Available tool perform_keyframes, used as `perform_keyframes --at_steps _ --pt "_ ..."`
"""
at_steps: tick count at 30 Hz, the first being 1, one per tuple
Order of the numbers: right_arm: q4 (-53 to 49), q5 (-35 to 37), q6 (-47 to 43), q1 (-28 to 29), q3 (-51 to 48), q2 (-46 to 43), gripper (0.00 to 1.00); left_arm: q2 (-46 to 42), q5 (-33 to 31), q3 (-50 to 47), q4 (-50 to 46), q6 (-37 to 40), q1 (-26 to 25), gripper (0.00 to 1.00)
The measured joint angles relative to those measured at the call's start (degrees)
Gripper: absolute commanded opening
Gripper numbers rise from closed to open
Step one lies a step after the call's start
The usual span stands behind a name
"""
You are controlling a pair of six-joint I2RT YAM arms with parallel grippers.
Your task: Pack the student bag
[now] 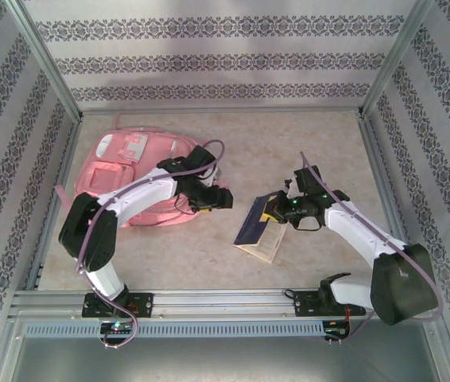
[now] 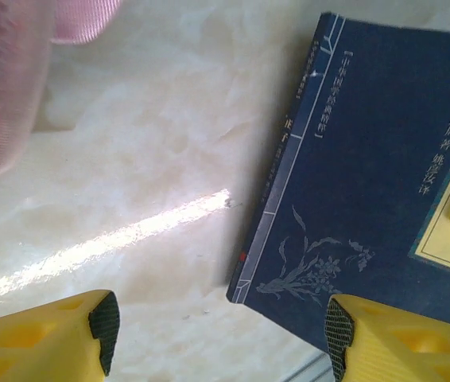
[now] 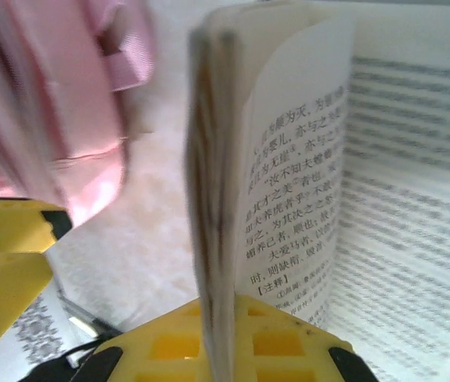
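The student bag (image 1: 133,179), a large pink backpack, lies flat at the back left of the table. Its pink fabric also shows at the left edge of the left wrist view (image 2: 2,95) and in the right wrist view (image 3: 58,103). A dark blue book (image 1: 255,229) lies partly open in the middle. My right gripper (image 1: 278,210) is shut on the book's front cover and pages, which stand upright between its yellow fingers (image 3: 221,318). My left gripper (image 1: 209,197) hovers open just off the bag's right edge, with bare table between its fingers (image 2: 221,334) and the book's corner (image 2: 352,175) beside it.
Metal frame rails (image 1: 209,298) run along the near edge by the arm bases. Patterned walls close in the back and both sides. Marbled tabletop (image 1: 289,143) lies open behind the book and to the right of the bag.
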Motion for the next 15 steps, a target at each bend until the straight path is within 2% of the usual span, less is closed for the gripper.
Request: perform_keyframes --at_steps 9,15 --pt "0.46 -5.18 8.31 -0.72 10.82 -3.10 0.01 -6.10 8.76 -3.15 4.09 -9.64 6.36 0.74" --pt "4.46 -7.87 14.60 -0.68 16.57 -2.95 0.01 -7.30 15.98 -7.28 18.40 -20.81 6.60 0.74"
